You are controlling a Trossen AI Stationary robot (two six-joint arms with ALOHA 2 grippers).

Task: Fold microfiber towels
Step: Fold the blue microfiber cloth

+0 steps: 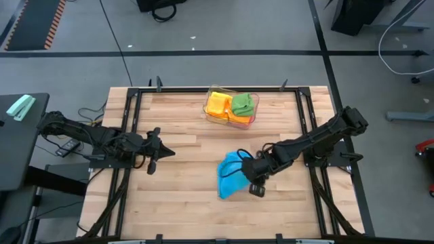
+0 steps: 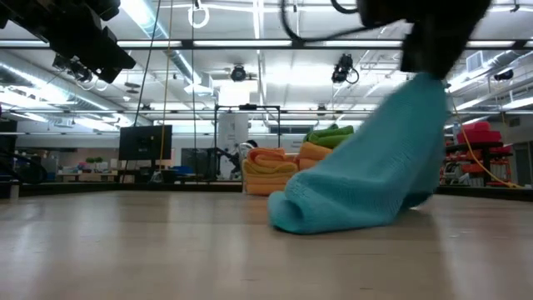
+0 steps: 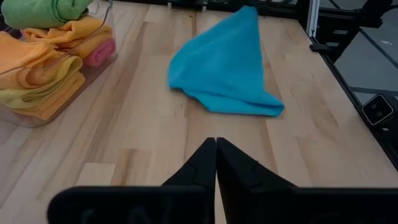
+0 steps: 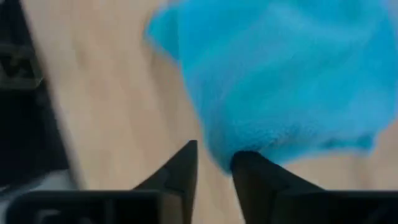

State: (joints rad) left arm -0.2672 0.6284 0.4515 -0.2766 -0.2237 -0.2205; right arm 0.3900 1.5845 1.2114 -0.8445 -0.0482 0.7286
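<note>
Blue towel hanging from right end effector, fingers parting; could drop bunched beside tray. Left end effector closed, empty.

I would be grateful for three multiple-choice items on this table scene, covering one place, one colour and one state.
1. Where do the folded towels sit?
A. In a clear tray at the table's far edge
B. Stacked under the left gripper
C. On the floor

2. What colour is the towel lying loose on the table?
A. Pink
B. Blue
C. Yellow

3. How is the left gripper?
A. Shut on the blue towel
B. Wide open
C. Shut and empty

Answers: 1 A, the tray holds them in the high view; 2 B, it shows blue in every view; 3 C, its fingers meet with nothing between them.
</note>
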